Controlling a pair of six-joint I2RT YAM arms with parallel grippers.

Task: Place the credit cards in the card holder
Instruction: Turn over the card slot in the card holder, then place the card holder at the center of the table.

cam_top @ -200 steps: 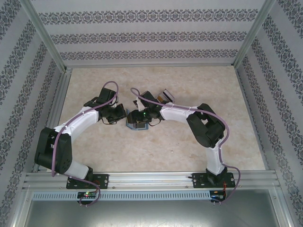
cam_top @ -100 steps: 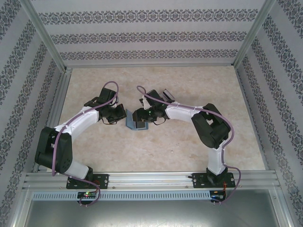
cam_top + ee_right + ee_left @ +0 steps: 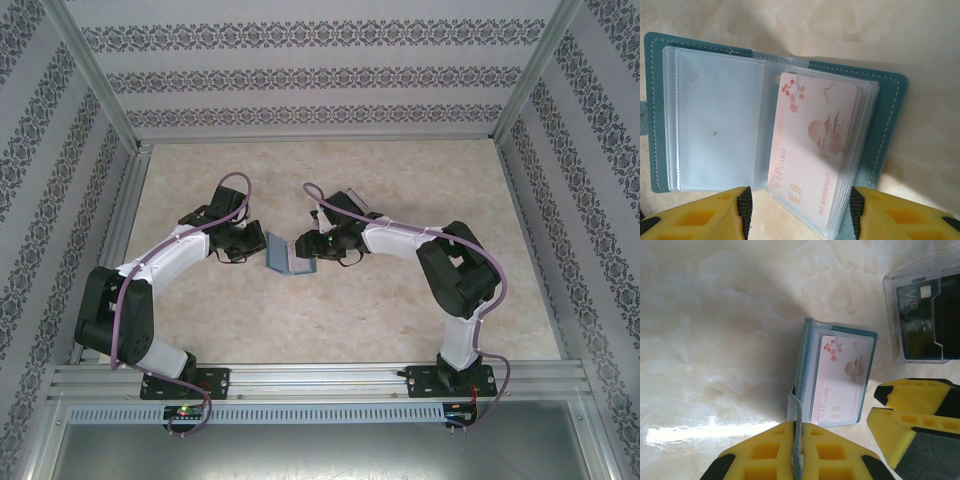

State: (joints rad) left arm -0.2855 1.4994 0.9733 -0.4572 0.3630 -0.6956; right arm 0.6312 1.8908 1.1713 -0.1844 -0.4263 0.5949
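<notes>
The teal card holder (image 3: 285, 257) lies open on the table between the two arms. My left gripper (image 3: 796, 429) is shut on the card holder's grey strap tab (image 3: 794, 407) at its left edge. A pink credit card (image 3: 812, 150) sits inside a clear sleeve on the holder's (image 3: 890, 130) right half. My right gripper (image 3: 800, 215) is open, its pads (image 3: 744, 207) standing on either side of that card's lower end with a gap at the left. A dark credit card (image 3: 920, 315) lies in a clear plastic tray.
The clear slanted tray (image 3: 890, 305) stands just beyond the holder, partly behind the right arm in the top view (image 3: 352, 198). The right gripper's yellow fingers (image 3: 912, 390) sit close to the holder's right edge. Metal frame rails and patterned walls ring the marble-look table (image 3: 330, 320).
The right arm has drawn back to the right, uncovering the card holder in the top view. The left arm has stayed where it was, still gripping.
</notes>
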